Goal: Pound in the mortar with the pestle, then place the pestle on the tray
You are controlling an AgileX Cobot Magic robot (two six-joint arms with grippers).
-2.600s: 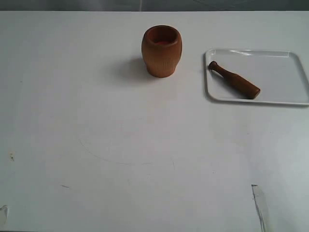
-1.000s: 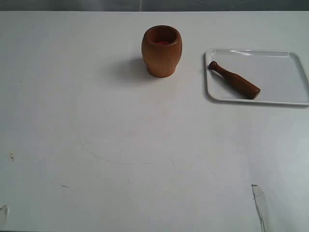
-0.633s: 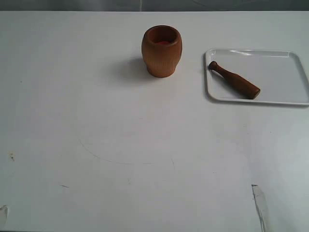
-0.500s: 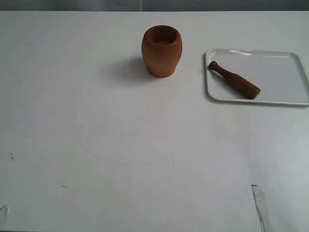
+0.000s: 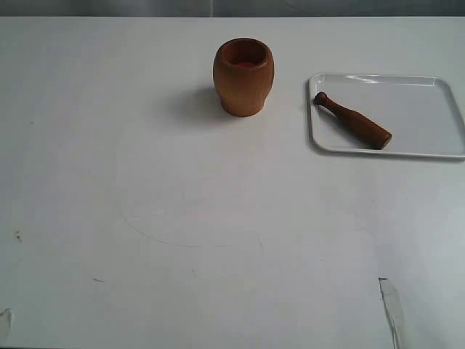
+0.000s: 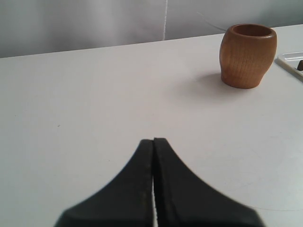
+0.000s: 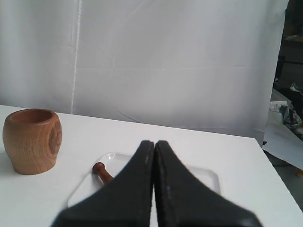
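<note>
The reddish-brown wooden mortar (image 5: 243, 76) stands upright at the back middle of the white table, also seen in the left wrist view (image 6: 247, 55) and the right wrist view (image 7: 31, 140). To its right the pestle (image 5: 352, 121) lies diagonally on the white tray (image 5: 429, 94), knob end toward the mortar. Only the pestle's knob (image 7: 101, 170) shows past my right gripper (image 7: 155, 142), which is shut with nothing in it, well back from the tray (image 7: 210, 178). My left gripper (image 6: 153, 140) is shut and holds nothing, far from the mortar. Neither gripper appears in the exterior view.
A white curtain (image 7: 180, 61) hangs behind the table. Small scuffs and a torn tape mark (image 5: 389, 302) sit near the table's front edge. The tray's corner (image 6: 291, 59) peeks in beside the mortar in the left wrist view.
</note>
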